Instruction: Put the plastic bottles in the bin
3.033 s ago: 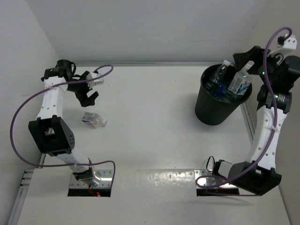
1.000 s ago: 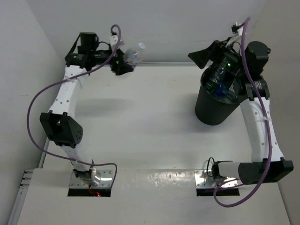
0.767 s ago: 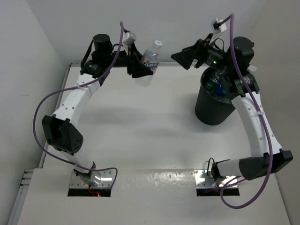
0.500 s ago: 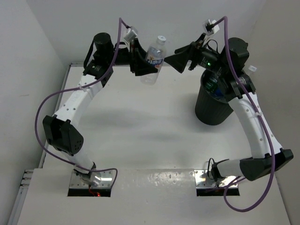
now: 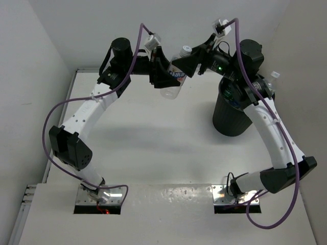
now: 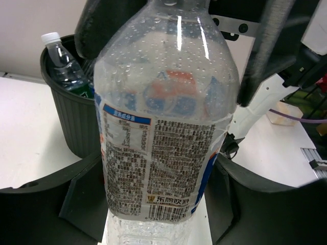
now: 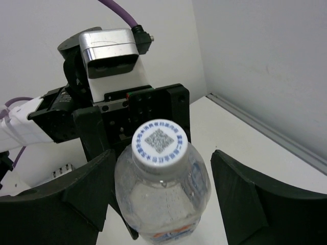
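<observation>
Plastic bottle [image 5: 174, 84] aloft near bin [image 5: 232, 116]

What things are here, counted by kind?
Robot arms: 2
Black bin: 1
Plastic bottles: 2 clearly seen, one held in the air, one poking out of the bin; more may hide inside
Total: 5

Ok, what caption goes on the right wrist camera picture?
Open right gripper straddles the white-capped clear plastic bottle gripped by the left gripper.
</observation>
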Action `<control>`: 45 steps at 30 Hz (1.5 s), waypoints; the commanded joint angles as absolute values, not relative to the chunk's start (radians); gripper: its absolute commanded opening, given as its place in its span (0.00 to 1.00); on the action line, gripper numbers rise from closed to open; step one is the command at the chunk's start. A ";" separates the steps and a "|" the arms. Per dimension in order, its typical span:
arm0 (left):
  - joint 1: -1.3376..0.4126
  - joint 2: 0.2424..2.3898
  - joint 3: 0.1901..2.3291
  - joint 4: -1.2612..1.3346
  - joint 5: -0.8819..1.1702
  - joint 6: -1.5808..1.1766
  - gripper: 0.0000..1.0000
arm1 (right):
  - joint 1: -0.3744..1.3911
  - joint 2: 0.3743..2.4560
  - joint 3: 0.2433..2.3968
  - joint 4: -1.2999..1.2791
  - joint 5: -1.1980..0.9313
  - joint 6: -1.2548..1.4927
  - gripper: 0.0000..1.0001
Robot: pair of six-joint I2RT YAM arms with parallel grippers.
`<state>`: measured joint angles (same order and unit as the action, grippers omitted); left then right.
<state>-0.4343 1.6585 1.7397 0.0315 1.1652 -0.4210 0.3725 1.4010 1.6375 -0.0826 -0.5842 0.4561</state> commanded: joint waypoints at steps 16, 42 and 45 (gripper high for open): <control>-0.476 1.647 1.743 0.064 1.143 -0.442 1.00 | 0.382 1.367 1.626 0.021 -0.520 0.428 0.00; -0.305 1.597 1.660 -0.035 1.080 -0.287 1.00 | -0.235 1.149 1.437 -0.224 -0.430 0.255 0.00; -0.305 1.606 1.660 -0.035 1.080 -0.287 1.00 | -0.229 1.184 1.440 -0.284 -0.399 0.201 0.00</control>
<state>-0.3122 1.6341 1.6627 -0.0563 1.0725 -0.3000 -0.2268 1.1496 1.4452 -0.2180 -0.4335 0.2775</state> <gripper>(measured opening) 0.997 0.602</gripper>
